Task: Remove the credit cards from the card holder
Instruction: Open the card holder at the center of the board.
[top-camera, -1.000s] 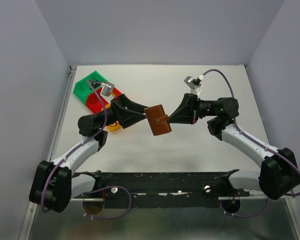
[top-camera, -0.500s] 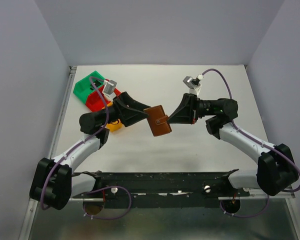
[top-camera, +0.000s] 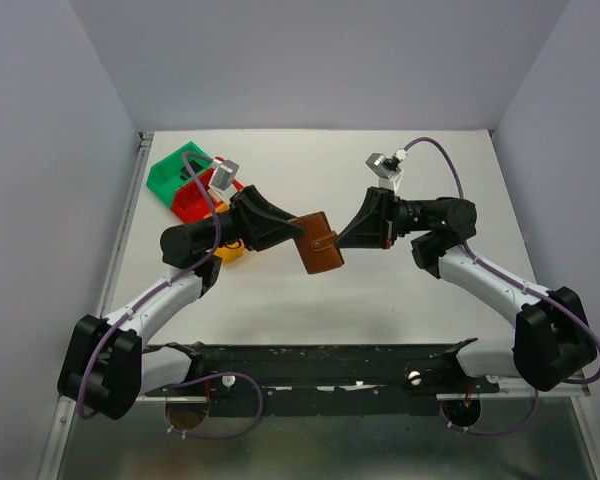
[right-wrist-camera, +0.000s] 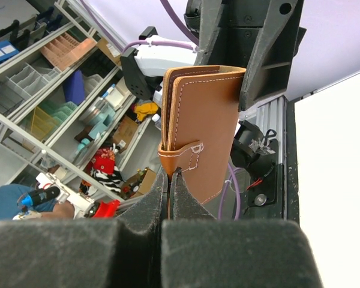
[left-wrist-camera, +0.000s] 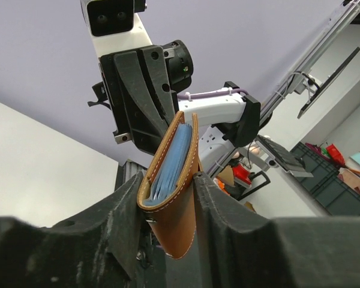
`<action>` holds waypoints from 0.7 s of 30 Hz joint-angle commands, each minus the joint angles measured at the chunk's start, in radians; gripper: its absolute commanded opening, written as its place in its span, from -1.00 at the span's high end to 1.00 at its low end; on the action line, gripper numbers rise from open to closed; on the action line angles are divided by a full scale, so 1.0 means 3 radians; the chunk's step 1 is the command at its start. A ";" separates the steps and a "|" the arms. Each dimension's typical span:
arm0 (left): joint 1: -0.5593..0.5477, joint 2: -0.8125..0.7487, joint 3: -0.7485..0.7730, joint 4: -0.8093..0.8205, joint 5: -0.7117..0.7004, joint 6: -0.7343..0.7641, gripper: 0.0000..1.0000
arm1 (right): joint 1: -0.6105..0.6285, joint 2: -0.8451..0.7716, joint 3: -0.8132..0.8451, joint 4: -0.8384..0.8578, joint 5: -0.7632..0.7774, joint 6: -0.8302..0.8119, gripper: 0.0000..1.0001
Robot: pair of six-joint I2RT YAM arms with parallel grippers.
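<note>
Above the middle of the table (top-camera: 280, 300), between my two arms, the holder (top-camera: 316, 243) hangs in the air. It is folded closed and touches nothing under it. My left gripper (left-wrist-camera: 168, 187) has it from the left side. The fingers (left-wrist-camera: 228, 207) lie against both brown faces close to the fold, so I judge this is a grip, but I cannot say how firm. My right gripper (right-wrist-camera: 170, 179) stands on the opposite side, with its jaws pressed flat together on the end of the little tab (right-wrist-camera: 189, 153).

What matters for the next move is the direction of the holder. The fold sits between my left fingers, and the open edge with the blue pockets (left-wrist-camera: 171, 159) points away from them, straight towards the right gripper. The long side runs across the line between the two grippers, a little tilted in the top view. Both grippers touch it, but only the right one is on the side that opens.

The cards are not visible. I suppose they are inside the pockets, so no card is out yet. I think the next step is to finish closing the left gripper on the holder and then let go of the tab with the right one. If that grip is weak, the whole holder may fall. The bins (top-camera: 175, 172) are well apart, behind my left arm.
</note>
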 commanded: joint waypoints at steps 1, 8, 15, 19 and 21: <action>-0.0022 -0.0013 0.0078 0.0957 0.0104 0.0077 0.22 | 0.0000 0.0000 0.0026 0.0147 -0.0081 0.0014 0.99; -0.0022 0.0007 0.0078 0.0957 0.0140 0.0062 0.53 | -0.0005 -0.0082 0.0052 -0.0158 -0.0122 -0.0154 0.21; -0.0022 -0.0023 0.0032 0.0952 0.0160 0.0026 0.58 | -0.0005 -0.0664 0.0332 -0.2321 0.0000 -0.1573 -0.47; -0.0022 -0.0038 0.0078 0.0616 0.0165 0.0123 0.72 | 0.0046 -0.0936 0.1057 -0.4931 0.0904 -0.3298 -0.52; -0.0022 -0.0115 0.0134 0.0050 0.0145 0.0383 0.82 | 0.0076 -0.0977 0.1344 -0.5572 0.1603 -0.3631 -0.51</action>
